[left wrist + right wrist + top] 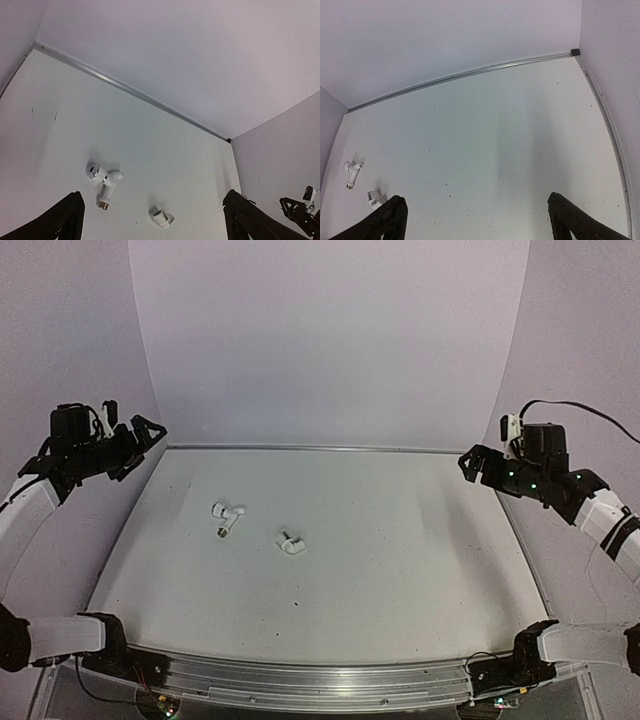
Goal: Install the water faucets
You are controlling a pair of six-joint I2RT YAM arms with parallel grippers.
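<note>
Two white water faucets lie apart on the white table (400,560), left of centre. The T-shaped one (228,513) has a metal threaded end, and the short elbow one (291,543) lies to its right. In the left wrist view the T-shaped part (105,182) and the elbow part (161,218) lie below and ahead of my left gripper (154,195). The right wrist view catches both parts (351,172) (374,198) far to the left. My left gripper (140,440) hovers open over the table's far left corner. My right gripper (472,462) hovers open at the far right, and its own view shows the gripper (475,200) with nothing in it.
A metal rail (300,448) runs along the table's far edge below the pale backdrop wall. Raised edges border the left and right sides. The arm bases (100,635) (525,650) sit at the near corners. My right arm (300,210) shows in the left wrist view.
</note>
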